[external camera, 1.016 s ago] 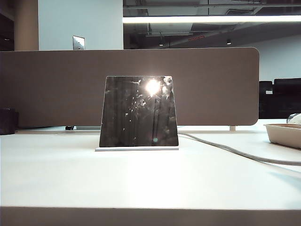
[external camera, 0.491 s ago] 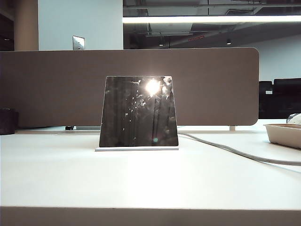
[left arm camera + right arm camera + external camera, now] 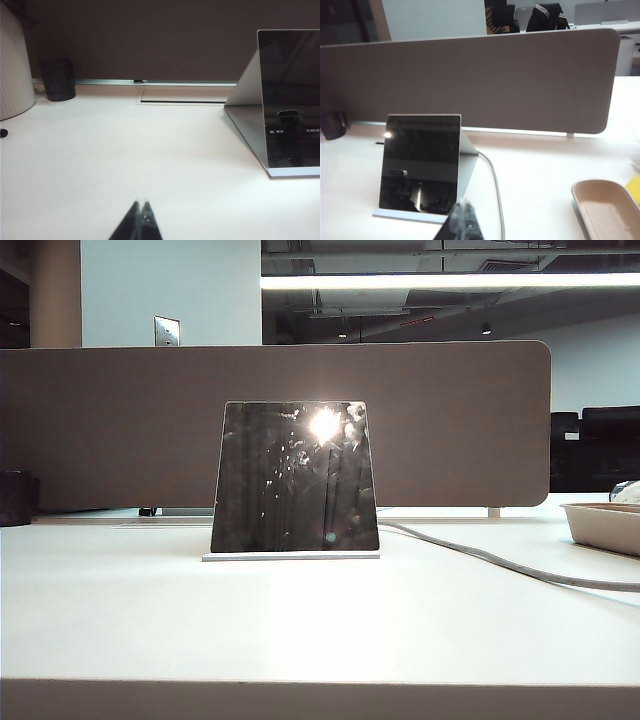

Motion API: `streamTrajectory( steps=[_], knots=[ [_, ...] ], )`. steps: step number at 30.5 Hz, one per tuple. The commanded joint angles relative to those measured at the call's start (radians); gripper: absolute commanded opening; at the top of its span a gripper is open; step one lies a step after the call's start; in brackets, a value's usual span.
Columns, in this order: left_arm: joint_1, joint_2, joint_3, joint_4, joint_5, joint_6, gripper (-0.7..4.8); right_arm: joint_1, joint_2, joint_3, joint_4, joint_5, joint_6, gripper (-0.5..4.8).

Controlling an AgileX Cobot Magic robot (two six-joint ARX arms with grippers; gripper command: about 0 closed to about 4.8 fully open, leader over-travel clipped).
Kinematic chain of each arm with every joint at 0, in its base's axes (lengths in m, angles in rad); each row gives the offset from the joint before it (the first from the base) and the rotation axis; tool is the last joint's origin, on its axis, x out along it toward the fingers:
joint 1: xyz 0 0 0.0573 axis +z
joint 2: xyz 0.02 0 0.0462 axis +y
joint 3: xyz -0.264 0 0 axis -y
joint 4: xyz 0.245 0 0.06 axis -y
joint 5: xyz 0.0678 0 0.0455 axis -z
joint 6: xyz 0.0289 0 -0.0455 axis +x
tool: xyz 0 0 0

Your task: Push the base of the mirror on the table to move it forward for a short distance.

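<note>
The dark, smudged, frameless trapezoid mirror [image 3: 295, 477] leans back on its thin pale bluish-white slab base [image 3: 291, 556], which lies flat on the large off-white matte table [image 3: 300, 630], in front of the wide dark brown-grey divider panel [image 3: 120, 420]. A grey cable [image 3: 500, 565] runs past the mirror's right side, and a beige tray [image 3: 605, 525] sits well right of it. The left gripper [image 3: 141, 220] hovers over bare table left of the mirror, its dark jaws pressed together, holding nothing. The right gripper [image 3: 462, 222] hangs well above the table, jaws likewise closed and empty.
</note>
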Motion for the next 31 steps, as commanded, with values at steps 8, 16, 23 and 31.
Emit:
streamTrajectory(
  steps=[8,16,23,31],
  knots=[
    [-0.001,0.0,0.001,0.01,0.004,0.004,-0.01,-0.001,-0.045,-0.056,0.046,0.013,0.001,-0.02],
    [-0.001,0.0,0.001,0.009,0.004,0.004,-0.01,0.0,-0.048,-0.058,0.023,0.008,0.001,-0.01],
    [-0.001,0.0,0.001,0.009,0.004,0.004,-0.01,0.0,-0.048,-0.058,0.003,0.008,0.001,-0.01],
    [-0.001,0.0,0.001,0.009,0.004,0.004,-0.01,0.0,-0.048,-0.058,-0.014,0.009,-0.001,-0.01]
  ],
)
